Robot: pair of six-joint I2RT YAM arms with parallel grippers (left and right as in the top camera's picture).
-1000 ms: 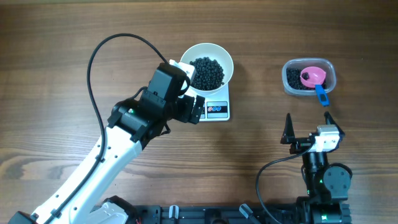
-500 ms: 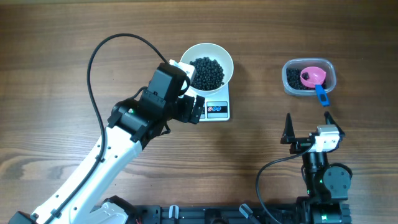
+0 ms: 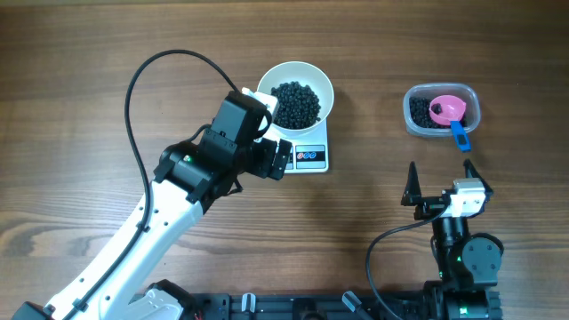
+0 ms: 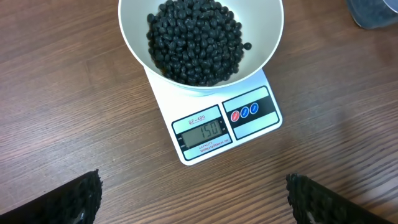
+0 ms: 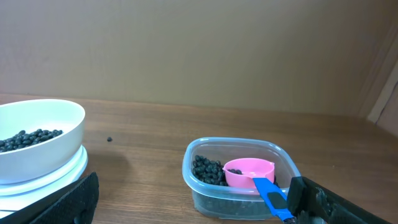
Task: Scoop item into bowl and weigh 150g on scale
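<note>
Currently both claws stand wide open and hold nothing. The L claw (image 4: 193,202) hovers just in front of the scale (image 4: 211,134). The R claw (image 3: 442,180) is parked well apart, near its own base, facing the tub (image 5: 189,168).

Risks from here:
- Bump. The L claw is close to the scale. A careless retreat could nudge the scale or the bowl (image 4: 132,37), shifting the readout or tipping beans out.
- Overhang. The bowl is wider than the scale's platform and sits toward its rear, so a side knock could slide it off.
- Overshoot. The display digits look at or near target, but the last digit is not fully legible. Another scoop would prob. push the weight past it.
- Strays. One bean (image 5: 109,139) lies loose on the table (image 3: 89,89) between bowl and tub. It does not count toward the weight.

Beans (image 4: 194,43): small, round, matte black, in a loose heap covering the bowl's bottom, with one riding up the wall on the right. They will roll freely if spilled. More sit in the tub with the pink scoop (image 5: 249,173).
</note>
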